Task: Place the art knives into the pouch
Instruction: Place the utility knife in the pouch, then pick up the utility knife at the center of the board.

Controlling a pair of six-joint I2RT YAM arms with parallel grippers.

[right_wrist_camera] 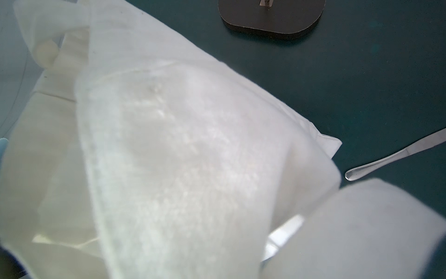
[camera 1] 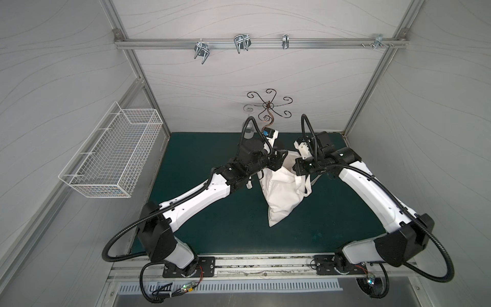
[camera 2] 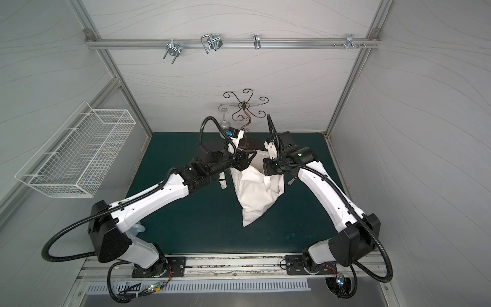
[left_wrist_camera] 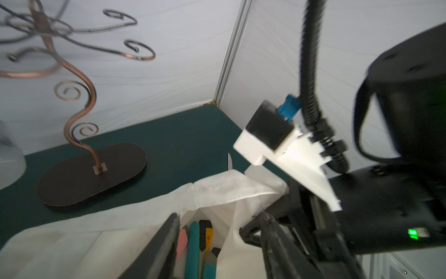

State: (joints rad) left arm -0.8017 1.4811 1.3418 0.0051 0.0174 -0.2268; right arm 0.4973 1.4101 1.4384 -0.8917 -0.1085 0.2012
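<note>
Art knife (left_wrist_camera: 208, 238): seemingly yellow-black handle among tools (left_wrist_camera: 193, 248) inside pouch (camera 1: 281, 191), identity unsure. Left gripper (left_wrist_camera: 218, 217) jaws apart, empty, over pouch mouth. Right gripper (camera 1: 297, 168) clamped on pouch rim. Risks: left fingers (left_wrist_camera: 159, 246) could snag rim on retreat and drag pouch; if rim slips, mouth collapses, tools spill.

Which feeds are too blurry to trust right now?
Right wrist: pouch cloth close to the lens, soft and washed out; the metal handle and stand base read fairly sharp. Left wrist: motion blur on the stand and right arm; pouch interior readable. Both top views: sharp, evenly lit, no glare on the table.
</note>
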